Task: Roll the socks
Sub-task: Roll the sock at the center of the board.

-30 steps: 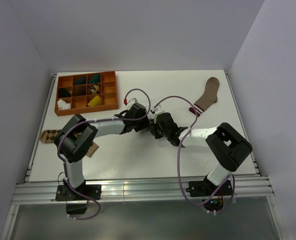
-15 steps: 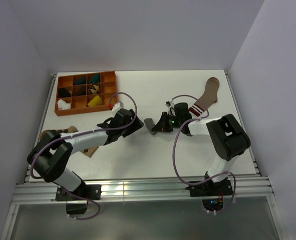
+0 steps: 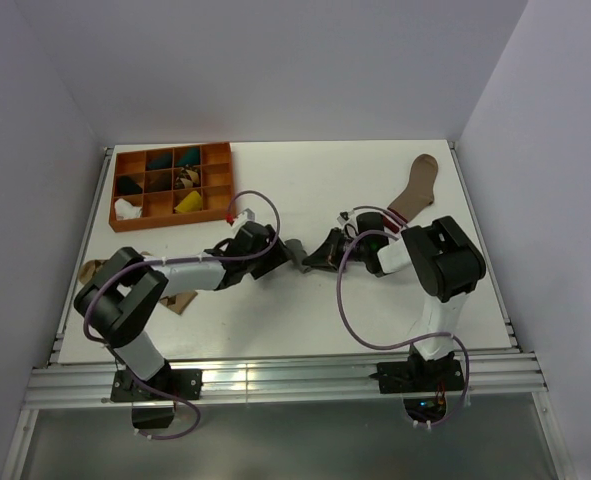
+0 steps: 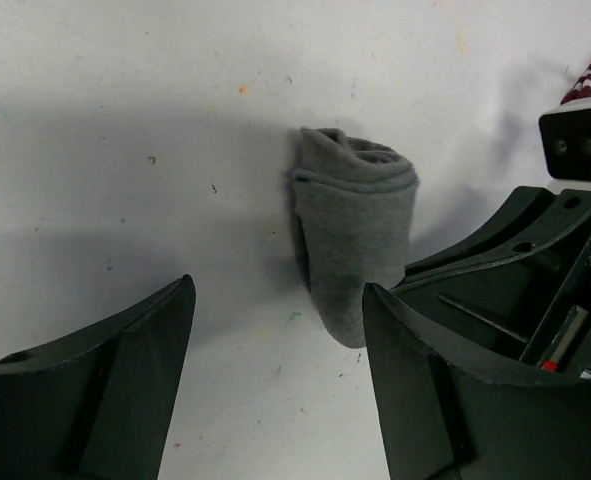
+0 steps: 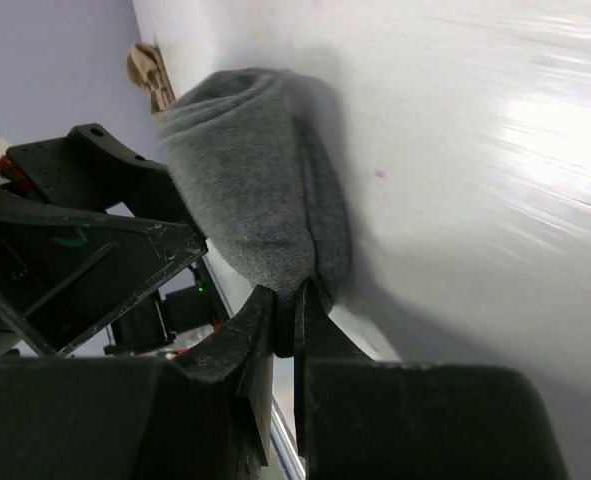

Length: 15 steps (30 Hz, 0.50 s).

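Middle of the white tabletop [image 3: 305, 310], and both arms reach in from either side to meet at one spot, with the grey sock [image 4: 357, 225] lying right between them. It's partly rolled: a thick coil at one end, a flatter tail at the other. In the left wrist view its long axis runs straight away from the camera, coil at the far end, tail toward the near end. The right end effector [image 5: 292, 318] is the one on it, fingers pressed together and pinching the tail's edge, with the bulk of the sock standing just beyond the tips. The left end effector [image 4: 275, 370] has its fingers spread wide and holds nothing. The sock sits just ahead of it and off-centre, close beside the right-hand finger [image 4: 445, 390], with bare tabletop in front of the other. So the right arm is the nearer, and I'd say the left needs a small sideways shift to bring the roll into its gap.
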Each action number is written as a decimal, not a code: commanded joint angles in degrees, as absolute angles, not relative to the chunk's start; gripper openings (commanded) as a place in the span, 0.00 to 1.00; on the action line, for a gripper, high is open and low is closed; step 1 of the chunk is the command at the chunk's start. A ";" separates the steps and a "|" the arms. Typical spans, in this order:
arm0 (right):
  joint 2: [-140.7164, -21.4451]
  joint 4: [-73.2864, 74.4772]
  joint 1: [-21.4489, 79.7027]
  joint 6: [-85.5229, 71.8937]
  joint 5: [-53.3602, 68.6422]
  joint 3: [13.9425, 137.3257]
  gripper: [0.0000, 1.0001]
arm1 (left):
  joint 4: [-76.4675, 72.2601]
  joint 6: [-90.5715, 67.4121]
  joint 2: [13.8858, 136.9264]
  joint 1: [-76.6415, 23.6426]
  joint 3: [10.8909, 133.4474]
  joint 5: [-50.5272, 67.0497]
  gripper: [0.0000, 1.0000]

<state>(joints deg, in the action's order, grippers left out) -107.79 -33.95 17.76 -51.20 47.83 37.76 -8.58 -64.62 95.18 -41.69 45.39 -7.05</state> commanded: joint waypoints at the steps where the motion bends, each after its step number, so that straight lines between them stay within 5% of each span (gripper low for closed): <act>1: -109.86 -36.57 16.17 -53.79 47.64 35.86 0.00 | -12.74 -66.00 96.59 -41.84 47.37 -4.84 0.72; 15: -110.74 -33.93 15.38 -52.12 47.37 37.00 0.00 | -18.01 -64.43 99.49 -43.85 49.83 -5.54 0.68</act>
